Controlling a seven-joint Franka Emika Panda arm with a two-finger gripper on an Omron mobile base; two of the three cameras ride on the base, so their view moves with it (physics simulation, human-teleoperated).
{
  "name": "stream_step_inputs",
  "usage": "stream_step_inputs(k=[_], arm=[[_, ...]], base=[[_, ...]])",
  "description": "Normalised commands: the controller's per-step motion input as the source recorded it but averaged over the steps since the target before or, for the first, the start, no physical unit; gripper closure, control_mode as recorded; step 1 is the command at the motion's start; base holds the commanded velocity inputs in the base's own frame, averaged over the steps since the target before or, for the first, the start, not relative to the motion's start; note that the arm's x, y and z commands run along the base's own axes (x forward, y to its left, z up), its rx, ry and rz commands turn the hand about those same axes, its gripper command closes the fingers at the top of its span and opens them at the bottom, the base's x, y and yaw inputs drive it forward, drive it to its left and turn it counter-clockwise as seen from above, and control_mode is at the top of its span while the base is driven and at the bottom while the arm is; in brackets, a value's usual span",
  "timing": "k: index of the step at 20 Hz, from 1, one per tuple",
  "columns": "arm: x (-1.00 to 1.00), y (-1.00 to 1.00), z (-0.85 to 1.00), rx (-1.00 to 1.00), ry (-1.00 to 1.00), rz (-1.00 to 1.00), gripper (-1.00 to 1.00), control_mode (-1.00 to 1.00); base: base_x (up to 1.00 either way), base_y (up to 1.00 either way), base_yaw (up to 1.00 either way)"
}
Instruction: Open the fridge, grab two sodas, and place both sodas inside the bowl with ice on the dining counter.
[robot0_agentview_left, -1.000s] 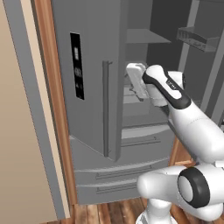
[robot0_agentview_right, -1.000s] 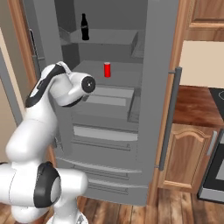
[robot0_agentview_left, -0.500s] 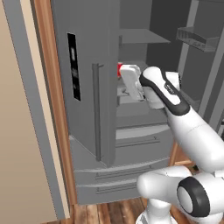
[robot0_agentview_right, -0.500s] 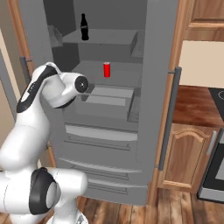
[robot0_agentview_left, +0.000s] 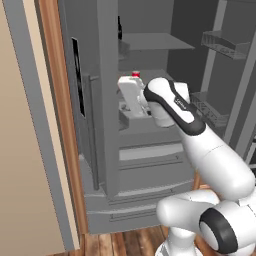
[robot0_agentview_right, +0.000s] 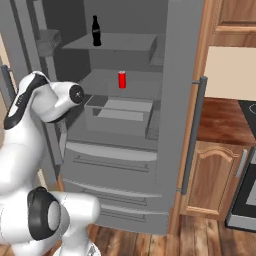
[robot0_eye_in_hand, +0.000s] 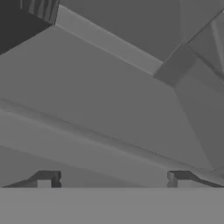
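Inside the tall grey fridge (robot0_agentview_right: 150, 125), the robot's hand half hides the small red can (robot0_agentview_left: 135, 75); the slim black bottle (robot0_agentview_right: 96, 31) stands above. The hand (robot0_eye_in_hand: 111, 178) is released, fingertips apart.

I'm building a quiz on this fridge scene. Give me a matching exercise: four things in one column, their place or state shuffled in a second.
Things:
1. red can
2. black bottle
3. fridge
4. gripper

Place or state:
A. top shelf
B. doors open
C. middle shelf, above the drawer
D. fingers spread, holding nothing

Pairs: 1-C, 2-A, 3-B, 4-D
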Motion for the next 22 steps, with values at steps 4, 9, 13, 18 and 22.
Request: stream_step_inputs(k=[4, 9, 13, 18, 22], arm=[[-0.28, 0.58, 0.00, -0.06, -0.03, 0.04, -1.00, -1.00], [-0.29, 0.43, -0.03, -0.12, -0.07, 0.00, -1.00, -1.00], [-0.10, 0.41, -0.02, -0.12, -0.07, 0.00, -1.00, -1.00], [-0.01, 0.41, -0.07, -0.10, -0.02, 0.00, -1.00, -1.00], [0.10, 0.21, -0.21, -0.10, 0.06, 0.00, -1.00, -1.00]], base=[[0.00, 0.00, 0.00], [0.00, 0.00, 0.00], [0.00, 0.00, 0.00], [0.00, 0.00, 0.00], [0.00, 0.00, 0.00]])
